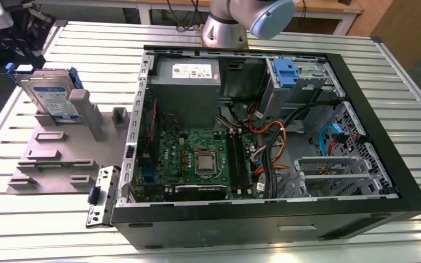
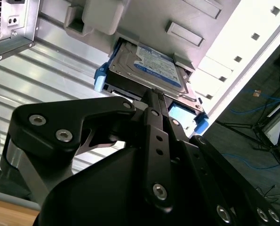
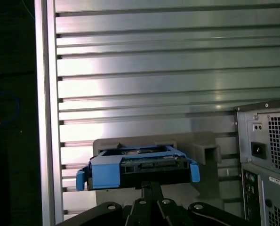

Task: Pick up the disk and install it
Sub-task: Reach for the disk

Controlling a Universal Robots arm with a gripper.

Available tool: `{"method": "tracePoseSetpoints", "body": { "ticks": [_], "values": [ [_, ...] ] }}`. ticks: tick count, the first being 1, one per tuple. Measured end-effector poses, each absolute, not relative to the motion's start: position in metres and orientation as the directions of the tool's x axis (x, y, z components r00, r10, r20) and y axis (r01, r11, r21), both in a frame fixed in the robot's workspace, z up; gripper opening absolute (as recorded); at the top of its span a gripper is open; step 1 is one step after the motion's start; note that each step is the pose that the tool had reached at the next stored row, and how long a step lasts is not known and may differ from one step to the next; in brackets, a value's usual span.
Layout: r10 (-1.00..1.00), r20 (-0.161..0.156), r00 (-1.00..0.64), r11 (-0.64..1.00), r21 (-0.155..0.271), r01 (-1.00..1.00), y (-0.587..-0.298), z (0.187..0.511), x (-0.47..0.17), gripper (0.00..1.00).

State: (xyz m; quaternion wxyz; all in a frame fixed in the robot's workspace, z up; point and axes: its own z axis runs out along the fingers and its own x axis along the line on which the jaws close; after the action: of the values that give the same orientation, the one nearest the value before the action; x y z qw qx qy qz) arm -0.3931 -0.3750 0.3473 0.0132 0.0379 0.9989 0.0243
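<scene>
1. Black links of the gripper [image 2: 154, 92] sit closest in both wrist views. Its fingers are pressed together with nothing between them, and the tips line up with the blue-bracketed edge of the disk [image 2: 149, 66].
2. At the exterior view's far left, the disk stands on edge in the grey stand [image 1: 57, 148], label facing the near side. The closed fingertips are right at its top edge.
3. The stand lies close to the left edge of the slatted table [image 1: 35, 219]. Bare slats stretch near of it.
4. The stand's right side sits just beside the left wall of the open computer case [image 1: 269, 211], leaving only a slim gap.
5. Inside the case, the power supply [image 1: 188, 93] fills the far-left corner and the motherboard [image 1: 195, 159] lies near of it.
6. A blue caddy [image 1: 285, 74] sits in the far-right drive cage, with cables crowding the space below it.
7. The arm [image 1: 225, 24] rises beyond the case's far wall.
</scene>
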Motion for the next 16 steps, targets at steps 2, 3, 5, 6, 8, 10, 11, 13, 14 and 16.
{"method": "tracePoseSetpoints", "body": {
  "ticks": [2, 3, 5, 6, 8, 10, 11, 13, 14, 16],
  "values": [
    [0.076, -0.024, -0.997, 0.996, 0.05, 0.075, -0.3745, 0.346, -0.3943, 0.11],
    [0.076, -0.024, -0.997, 0.996, 0.05, 0.075, -0.3744, 0.3455, -0.3948, 0.11],
    [0.076, -0.025, -0.997, 0.996, 0.05, 0.075, -0.3743, 0.3443, -0.396, 0.11],
    [0.076, -0.025, -0.997, 0.996, 0.05, 0.075, -0.3742, 0.3438, -0.3964, 0.11],
    [0.076, -0.024, -0.997, 0.996, 0.05, 0.075, -0.3743, 0.3437, -0.3965, 0.11],
    [0.076, -0.024, -0.997, 0.996, 0.05, 0.075, -0.3742, 0.3437, -0.3966, 0.11],
    [0.076, -0.025, -0.997, 0.996, 0.05, 0.075, -0.3742, 0.3433, -0.3966, 0.11],
    [0.076, -0.025, -0.997, 0.996, 0.05, 0.075, -0.3742, 0.3424, -0.3966, 0.11],
    [0.076, -0.025, -0.997, 0.996, 0.05, 0.075, -0.3742, 0.3424, -0.3966, 0.11],
    [0.076, -0.024, -0.997, 0.996, 0.05, 0.075, -0.3742, 0.3423, -0.3966, 0.11]
  ]
}}
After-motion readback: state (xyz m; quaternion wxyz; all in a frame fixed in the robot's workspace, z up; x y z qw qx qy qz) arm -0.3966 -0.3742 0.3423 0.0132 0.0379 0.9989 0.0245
